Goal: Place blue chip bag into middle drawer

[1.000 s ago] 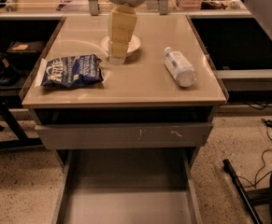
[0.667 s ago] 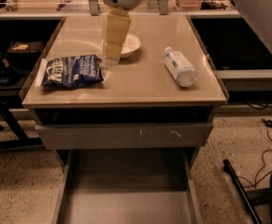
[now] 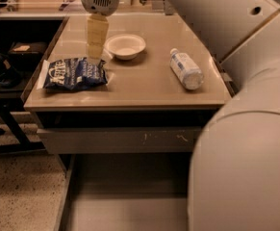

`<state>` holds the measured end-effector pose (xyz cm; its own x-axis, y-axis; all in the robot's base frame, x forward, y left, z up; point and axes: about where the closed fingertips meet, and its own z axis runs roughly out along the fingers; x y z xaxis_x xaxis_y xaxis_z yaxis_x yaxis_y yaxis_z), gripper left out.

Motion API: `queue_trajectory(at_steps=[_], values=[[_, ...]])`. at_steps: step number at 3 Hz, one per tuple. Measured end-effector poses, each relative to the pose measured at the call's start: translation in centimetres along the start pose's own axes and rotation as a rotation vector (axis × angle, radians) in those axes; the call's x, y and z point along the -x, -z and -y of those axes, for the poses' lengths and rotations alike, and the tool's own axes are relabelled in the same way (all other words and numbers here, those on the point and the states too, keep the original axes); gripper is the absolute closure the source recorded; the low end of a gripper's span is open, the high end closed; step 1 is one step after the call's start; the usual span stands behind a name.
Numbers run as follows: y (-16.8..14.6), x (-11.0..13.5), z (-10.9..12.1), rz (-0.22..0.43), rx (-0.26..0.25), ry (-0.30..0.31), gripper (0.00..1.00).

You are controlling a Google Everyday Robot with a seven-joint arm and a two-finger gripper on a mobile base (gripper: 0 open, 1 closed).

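The blue chip bag (image 3: 74, 74) lies flat on the left part of the tabletop (image 3: 144, 88), white lettering up. My gripper (image 3: 95, 56) hangs down from the top of the view, just above the bag's far right edge and left of the white bowl (image 3: 125, 46). It holds nothing that I can see. The middle drawer (image 3: 125, 201) is pulled open below the table, its flat grey floor bare. Its right part is hidden behind my arm.
A clear bottle with a white label (image 3: 186, 69) lies on the right of the tabletop. A closed drawer front with pale scratch marks (image 3: 120, 139) sits above the open drawer. My arm (image 3: 245, 143) fills the right side. Dark shelving stands at left.
My gripper has moved left, from over the bowl to the bag's far right edge. My arm now covers much of the right side of the view.
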<state>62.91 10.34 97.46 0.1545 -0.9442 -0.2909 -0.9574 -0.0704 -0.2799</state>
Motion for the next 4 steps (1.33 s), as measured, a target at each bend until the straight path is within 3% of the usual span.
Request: queue_trajectory(at_steps=[1, 2, 4], values=[[-3.5, 0.9, 1.3, 0.005, 0.043, -0.011, 0.0], [-3.9, 1.1, 1.5, 0.009, 0.04, -0.011, 0.0], [-10.1, 1.8, 1.4, 0.025, 0.15, -0.028, 0.0]])
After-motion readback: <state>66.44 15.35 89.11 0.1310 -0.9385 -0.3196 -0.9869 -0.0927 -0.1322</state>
